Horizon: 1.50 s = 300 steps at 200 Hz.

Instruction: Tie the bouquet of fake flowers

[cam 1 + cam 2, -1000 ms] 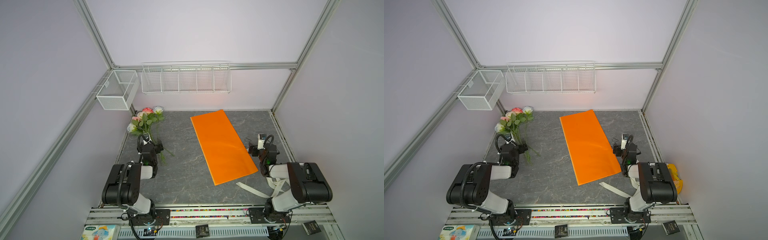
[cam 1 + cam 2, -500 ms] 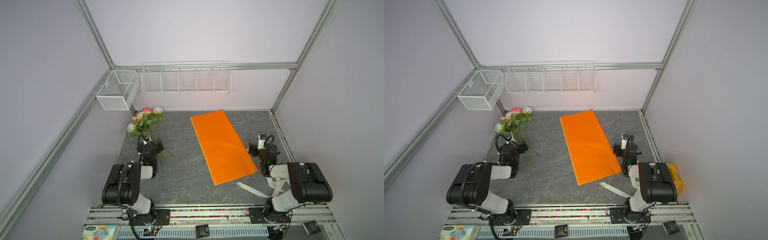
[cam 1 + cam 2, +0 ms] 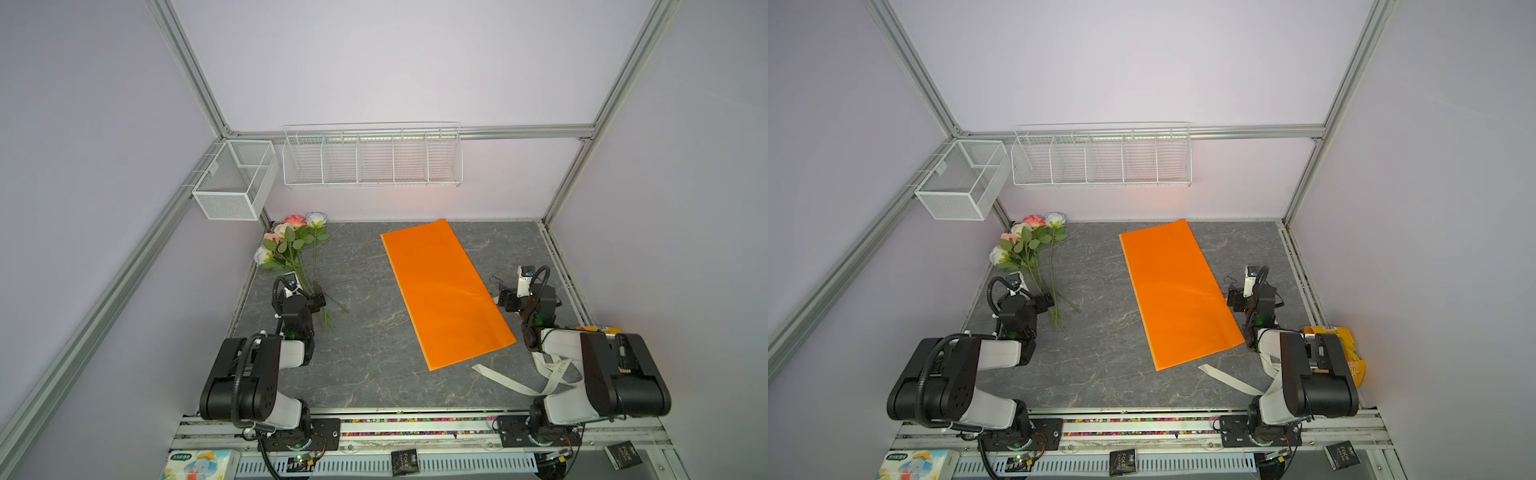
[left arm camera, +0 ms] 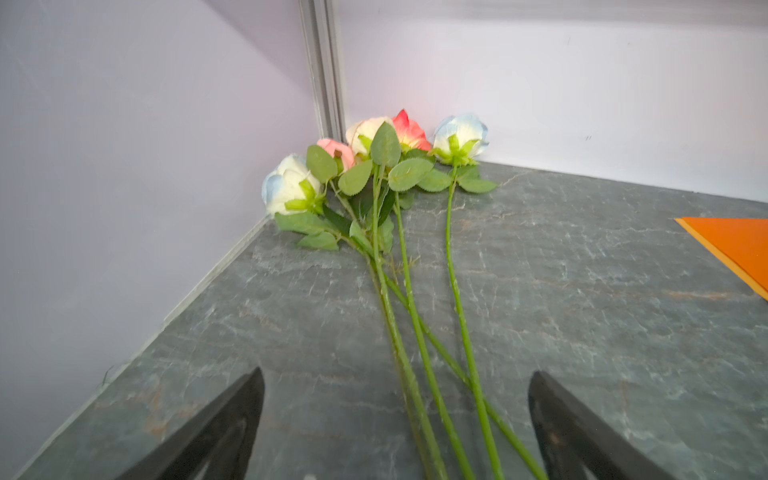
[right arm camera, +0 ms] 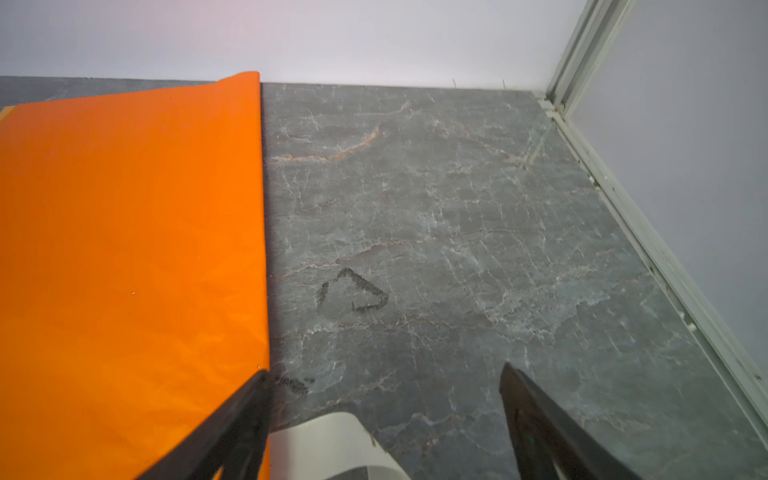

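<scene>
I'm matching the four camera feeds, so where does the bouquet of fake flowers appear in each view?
In a top view: the bouquet of fake flowers lies in the far left corner.
In a top view: same far left corner.
Left wrist: centre, stems passing between the left gripper's open fingers.
Right wrist: not in it.
Shared landmark: the orange sheet, in all four.

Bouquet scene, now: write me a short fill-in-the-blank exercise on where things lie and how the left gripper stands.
The bouquet of fake flowers lies in the far ____ corner of the table.
The wrapping sheet in the middle is ____.
The left gripper, the bouquet's lower end between its fingers, is ____.
The cream ribbon lies beside the ____ arm.
Missing: left, orange, open, right.
</scene>
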### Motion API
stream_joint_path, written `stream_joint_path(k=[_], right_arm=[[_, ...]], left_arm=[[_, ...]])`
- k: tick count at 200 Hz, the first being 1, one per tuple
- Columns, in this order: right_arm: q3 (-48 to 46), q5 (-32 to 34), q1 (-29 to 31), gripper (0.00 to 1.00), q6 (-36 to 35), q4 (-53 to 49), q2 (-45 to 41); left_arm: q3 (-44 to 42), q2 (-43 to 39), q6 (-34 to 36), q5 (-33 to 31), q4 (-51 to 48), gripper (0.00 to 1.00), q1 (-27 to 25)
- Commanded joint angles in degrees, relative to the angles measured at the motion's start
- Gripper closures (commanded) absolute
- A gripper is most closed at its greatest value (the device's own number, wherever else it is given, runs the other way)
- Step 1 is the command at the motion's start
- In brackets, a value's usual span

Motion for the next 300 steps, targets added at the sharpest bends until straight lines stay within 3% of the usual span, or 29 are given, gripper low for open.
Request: stream_joint_path(k=[1, 13, 29, 46, 62, 74, 95, 105, 131, 154, 170, 291, 300], right_arm=[[12.9, 7.6, -0.3, 0.12, 10.7, -29.3, -4.6], [20.6, 3.8, -0.5, 0.12, 13.8, -42.7, -3.7], [23.4, -9.3, -0.5, 0.12, 14.3, -47.5, -3.3], [23.4, -27.5, 0.3, 0.12, 14.6, -47.2, -2.5], [27.0, -33.1, 3.9, 0.07, 13.6, -50.7, 0.0], [28.5, -31.0, 7.9, 0.03, 13.1, -53.3, 2.2], [31.5, -21.2, 15.4, 0.02, 11.9, -57.1, 7.1], [33.4, -16.9, 17.5, 0.03, 12.0, -58.6, 9.6], [36.5, -14.2, 20.0, 0.06, 13.2, -58.8, 15.4], [39.5, -16.6, 22.0, 0.11, 12.7, -59.7, 20.6], [42.3, -14.6, 24.5, 0.16, 11.7, -61.9, 24.1], [55.3, -7.7, 46.5, 0.18, 7.9, -66.5, 39.4], [55.4, -7.9, 47.4, 0.22, 7.1, -66.1, 38.8]], left_arm=[[5.2, -10.6, -5.5, -3.4, -17.6, 0.01, 0.1], [9.5, -15.5, -12.0, -5.9, -30.3, 0.01, 0.4], [15.1, -19.9, -22.8, -5.9, -45.7, 0.01, 1.1], [17.5, -22.4, -21.2, 10.0, -50.0, 0.01, 2.7], [17.7, -23.5, -23.2, 20.2, -50.6, 0.01, 2.7], [17.5, -23.1, -23.9, 28.9, -49.7, 0.00, 2.6], [17.3, -22.0, -27.1, 36.5, -50.4, 0.02, 1.1], [17.4, -21.9, -27.4, 35.8, -52.5, 0.01, -0.7], [16.4, -22.6, -28.2, 35.3, -54.4, 0.01, -4.0], [16.2, -22.9, -28.5, 36.8, -56.6, 0.01, -3.9], [15.7, -23.3, -28.5, 36.9, -57.4, 0.01, -4.0], [17.4, -19.7, -26.5, 38.9, -60.7, 0.05, -4.0], [17.3, -19.8, -26.5, 38.9, -60.9, 0.06, -4.0]])
